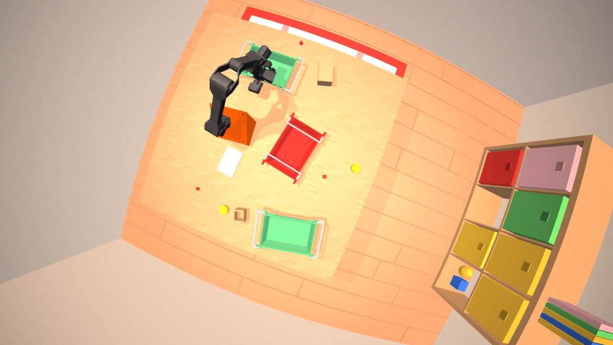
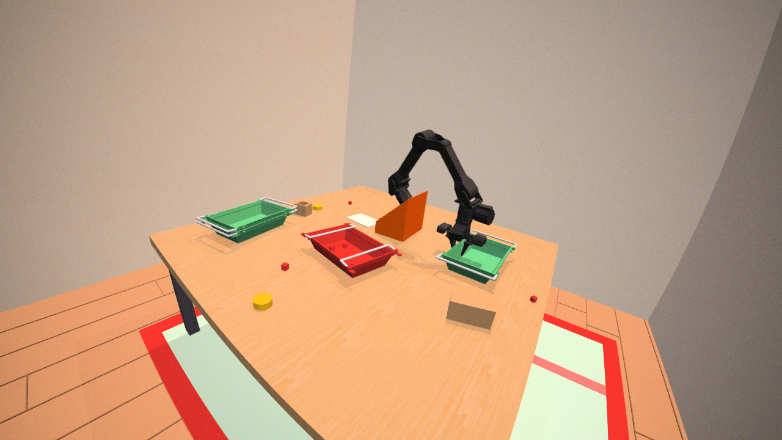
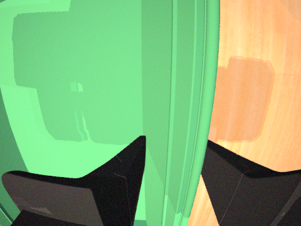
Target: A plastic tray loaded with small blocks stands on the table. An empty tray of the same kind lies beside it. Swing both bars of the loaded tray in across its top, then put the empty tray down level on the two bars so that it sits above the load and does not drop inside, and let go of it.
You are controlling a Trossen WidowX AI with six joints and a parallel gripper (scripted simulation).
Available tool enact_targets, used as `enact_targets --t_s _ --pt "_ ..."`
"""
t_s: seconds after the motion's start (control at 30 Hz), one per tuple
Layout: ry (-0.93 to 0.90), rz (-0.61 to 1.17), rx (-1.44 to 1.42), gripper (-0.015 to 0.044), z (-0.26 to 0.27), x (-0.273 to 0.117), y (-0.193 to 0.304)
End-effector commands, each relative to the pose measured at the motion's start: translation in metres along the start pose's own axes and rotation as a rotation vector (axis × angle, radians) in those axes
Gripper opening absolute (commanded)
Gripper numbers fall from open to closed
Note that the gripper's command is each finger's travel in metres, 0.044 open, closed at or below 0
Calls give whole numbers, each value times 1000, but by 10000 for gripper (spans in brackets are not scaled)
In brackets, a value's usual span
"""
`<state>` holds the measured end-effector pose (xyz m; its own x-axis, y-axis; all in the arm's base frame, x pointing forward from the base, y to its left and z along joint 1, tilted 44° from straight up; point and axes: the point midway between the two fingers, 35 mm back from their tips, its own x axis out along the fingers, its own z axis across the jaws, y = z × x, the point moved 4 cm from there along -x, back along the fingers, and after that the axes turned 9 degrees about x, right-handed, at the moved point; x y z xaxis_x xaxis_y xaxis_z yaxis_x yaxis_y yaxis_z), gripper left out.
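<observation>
Reaching down with the gripper at the empty green tray, on the table near the tan block. Straddling one long wall: placing one finger inside, the other outside. Holding the fingers partway open, with visible space around the rim; not gripping it. Seeing the loaded red tray on the table too, well apart from the gripper, beyond the orange wedge in the top view. Counting three small red blocks inside, plus both white bars already lying across its top. Spotting another green tray near the opposite table edge, its bars outside the rim.
</observation>
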<state>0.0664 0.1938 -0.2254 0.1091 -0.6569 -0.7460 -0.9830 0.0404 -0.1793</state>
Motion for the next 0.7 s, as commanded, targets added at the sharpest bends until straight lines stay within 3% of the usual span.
enact_targets --t_s 0.0,0.67 --pt "7 -3 -6 148 -2 1 0" --pt "7 -3 -6 15 -1 -3 0"
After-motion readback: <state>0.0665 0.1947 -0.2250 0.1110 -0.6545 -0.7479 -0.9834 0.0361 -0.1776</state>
